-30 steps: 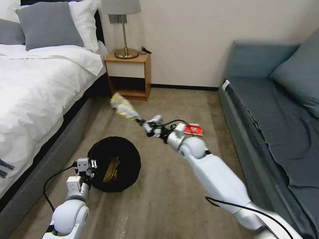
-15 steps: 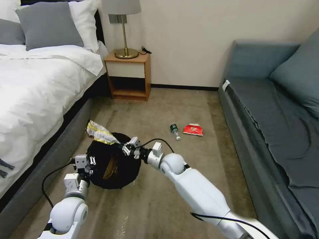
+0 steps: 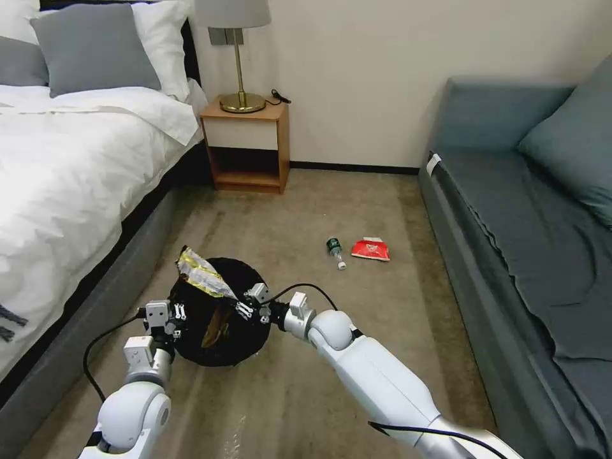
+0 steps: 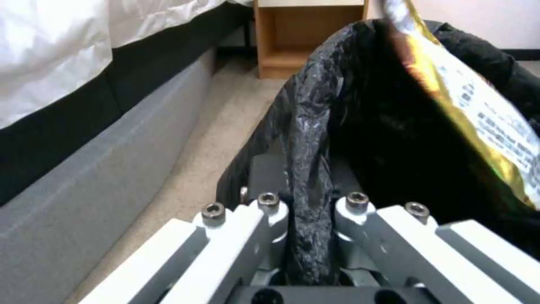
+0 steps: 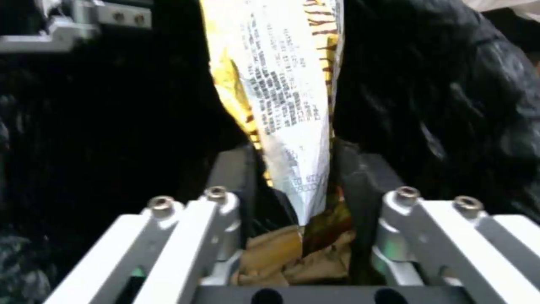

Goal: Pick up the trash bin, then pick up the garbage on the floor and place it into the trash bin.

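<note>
Carpet runs between bed and sofa, and on it my left gripper (image 3: 167, 322) pinches the black-lined rim of the trash bin (image 3: 217, 312), holding it up at an angle. My right gripper (image 3: 250, 305) hangs over the bin's mouth, fingers opening around one end of the yellow-silver wrapper (image 3: 203, 275), whose far end pokes out over the rim. I'm letting it go, so it falls beside the brown paper bag (image 5: 292, 257). Farther off lie the bottle (image 3: 335, 251) and red packet (image 3: 371, 248).
</note>
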`<state>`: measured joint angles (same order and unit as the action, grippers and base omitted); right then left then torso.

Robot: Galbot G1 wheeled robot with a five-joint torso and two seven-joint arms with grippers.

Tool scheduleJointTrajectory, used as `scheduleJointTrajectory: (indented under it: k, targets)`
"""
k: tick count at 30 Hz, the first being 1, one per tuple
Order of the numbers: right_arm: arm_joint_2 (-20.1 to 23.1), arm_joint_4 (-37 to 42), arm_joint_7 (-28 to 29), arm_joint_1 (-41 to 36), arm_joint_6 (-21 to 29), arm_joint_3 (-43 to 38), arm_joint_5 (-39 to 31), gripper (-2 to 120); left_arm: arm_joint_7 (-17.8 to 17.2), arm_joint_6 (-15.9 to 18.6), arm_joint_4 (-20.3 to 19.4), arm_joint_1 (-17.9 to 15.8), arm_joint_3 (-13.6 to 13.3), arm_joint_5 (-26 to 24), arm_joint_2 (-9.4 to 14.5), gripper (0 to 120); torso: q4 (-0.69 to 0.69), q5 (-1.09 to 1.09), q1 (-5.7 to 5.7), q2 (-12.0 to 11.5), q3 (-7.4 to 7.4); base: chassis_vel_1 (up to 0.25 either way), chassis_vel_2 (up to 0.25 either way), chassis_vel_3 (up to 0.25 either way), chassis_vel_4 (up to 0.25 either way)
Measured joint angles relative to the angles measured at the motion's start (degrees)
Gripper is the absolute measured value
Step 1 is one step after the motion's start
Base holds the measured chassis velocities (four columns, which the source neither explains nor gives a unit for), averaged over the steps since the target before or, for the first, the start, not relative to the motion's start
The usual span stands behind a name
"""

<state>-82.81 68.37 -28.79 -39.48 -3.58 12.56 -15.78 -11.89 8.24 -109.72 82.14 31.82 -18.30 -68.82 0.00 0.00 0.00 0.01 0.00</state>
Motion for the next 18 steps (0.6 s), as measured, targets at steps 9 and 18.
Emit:
scheduleJointTrajectory:
  k: [9,18]
  targets:
    - [0.5,-0.3,0.0,0.0,-0.4,-0.7,0.6,69,0.1,-0.3,0.4,0.0,0.8,-0.5,0.3,4,0.00,0.00,0.00,0.0,0.00,0.000,0.000,0.000,0.000]
    - [0.5,-0.8,-0.9,-0.7,-1.4,-2.8,1.8,85,0.2,-0.5,1.1,-0.1,0.9,-0.6,0.5,4,0.00,0.00,0.00,0.0,0.00,0.000,0.000,0.000,0.000]
